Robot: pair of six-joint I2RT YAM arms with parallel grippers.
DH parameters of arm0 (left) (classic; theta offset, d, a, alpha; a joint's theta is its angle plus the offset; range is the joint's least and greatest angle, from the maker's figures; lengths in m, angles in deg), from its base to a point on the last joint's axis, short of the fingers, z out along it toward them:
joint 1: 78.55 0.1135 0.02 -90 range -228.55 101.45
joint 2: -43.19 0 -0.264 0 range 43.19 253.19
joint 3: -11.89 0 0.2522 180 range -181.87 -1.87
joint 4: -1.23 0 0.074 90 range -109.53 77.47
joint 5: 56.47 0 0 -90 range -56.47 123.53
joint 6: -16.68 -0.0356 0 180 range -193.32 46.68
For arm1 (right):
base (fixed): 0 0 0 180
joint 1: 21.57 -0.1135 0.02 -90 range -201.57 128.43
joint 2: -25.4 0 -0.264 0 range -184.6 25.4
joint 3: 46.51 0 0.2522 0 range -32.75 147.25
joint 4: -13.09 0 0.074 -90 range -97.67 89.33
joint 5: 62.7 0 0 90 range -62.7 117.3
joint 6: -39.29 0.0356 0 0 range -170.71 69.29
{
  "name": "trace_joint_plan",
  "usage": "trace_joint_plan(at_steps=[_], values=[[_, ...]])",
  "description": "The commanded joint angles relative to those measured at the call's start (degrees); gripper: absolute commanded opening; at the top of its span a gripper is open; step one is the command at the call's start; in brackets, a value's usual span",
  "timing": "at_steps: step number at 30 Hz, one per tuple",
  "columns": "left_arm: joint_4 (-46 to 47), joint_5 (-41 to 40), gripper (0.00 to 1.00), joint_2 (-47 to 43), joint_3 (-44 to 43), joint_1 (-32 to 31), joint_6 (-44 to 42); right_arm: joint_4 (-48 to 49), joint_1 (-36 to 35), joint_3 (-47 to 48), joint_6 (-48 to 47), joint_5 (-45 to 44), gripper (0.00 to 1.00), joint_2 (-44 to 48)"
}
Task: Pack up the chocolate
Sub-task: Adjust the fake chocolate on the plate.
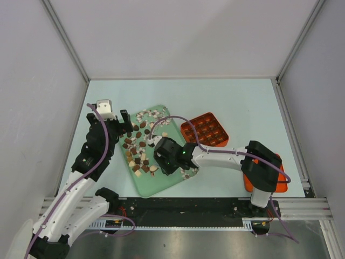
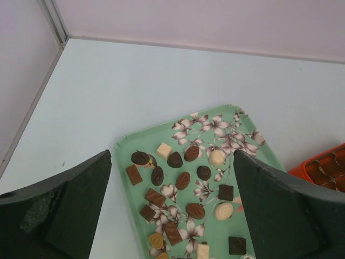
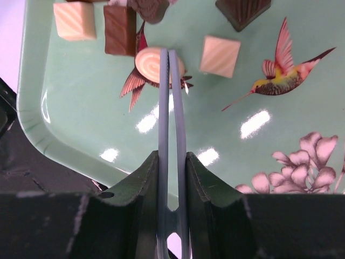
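Chocolate (image 1: 138,154) lies scattered on a green flowered tray (image 1: 161,184); the pieces are dark, brown and cream. My left gripper (image 2: 172,154) hangs open above the tray's far left part, with chocolate (image 2: 183,180) showing between its fingers and nothing held. My right gripper (image 3: 172,156) is shut on grey tweezers (image 3: 171,108) over the tray's near end (image 3: 81,108). The tweezers' tips lie close together over a round cream piece (image 3: 146,63). Whether they pinch it I cannot tell. A square cream piece (image 3: 220,55) lies just to the right.
An orange box (image 1: 205,129) with a grid of cells stands right of the tray, its corner in the left wrist view (image 2: 326,167). An orange lid (image 1: 277,182) lies under my right arm near the table's right edge. White walls enclose three sides.
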Motion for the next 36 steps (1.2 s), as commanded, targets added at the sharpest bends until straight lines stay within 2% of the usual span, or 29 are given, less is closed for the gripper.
trace_joint_plan(at_steps=[1, 14, 18, 26, 33, 36], values=[[1.75, -0.28, 1.00, -0.37, 0.04, 0.21, -1.35, -2.32, 0.43, 1.83, 0.72, 1.20, 0.27, -0.61], [1.66, 0.51, 1.00, 0.07, 0.13, 0.30, -1.35, -9.62, 1.75, 1.74, -0.60, -9.69, 0.25, 1.76], [1.66, 0.68, 1.00, 0.25, 0.13, 0.21, -1.35, -9.09, 1.75, 1.65, -2.17, -9.27, 0.25, 2.64], [1.66, 1.12, 1.00, 0.34, 0.04, 0.21, -1.44, -7.33, 0.17, 0.51, -11.75, -9.70, 0.27, 4.48], [1.75, 1.12, 1.00, 0.43, 0.04, 0.21, -1.52, -5.75, 0.87, 0.42, -11.67, -9.09, 0.28, 5.89], [1.66, 1.21, 1.00, 0.34, 0.04, 0.21, -1.52, -5.66, 0.87, 0.42, -11.93, -9.79, 0.31, 5.10]])
